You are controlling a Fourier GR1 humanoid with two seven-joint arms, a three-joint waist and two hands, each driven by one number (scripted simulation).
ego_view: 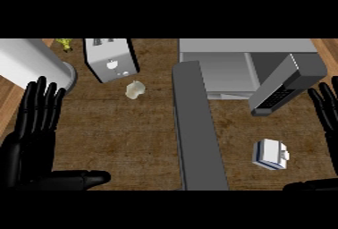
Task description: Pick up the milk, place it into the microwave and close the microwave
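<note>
The milk (270, 154) is a small white and blue carton lying on the brown counter at the right, in front of the microwave. The grey microwave (228, 67) stands at the back right with its cavity showing. Its door (198, 129) is swung wide open and reaches down the middle of the view toward me. My right hand (326, 112) rests open at the right edge, fingers up, to the right of the carton and apart from it. Open too, my left hand (33, 134) sits at the left edge, thumb pointing right.
A silver toaster (110, 58) stands at the back left of the counter. A pale crumpled lump (134, 89) lies just in front of it. A large white rounded object (33, 62) fills the far left corner, with something yellow (64, 43) behind it.
</note>
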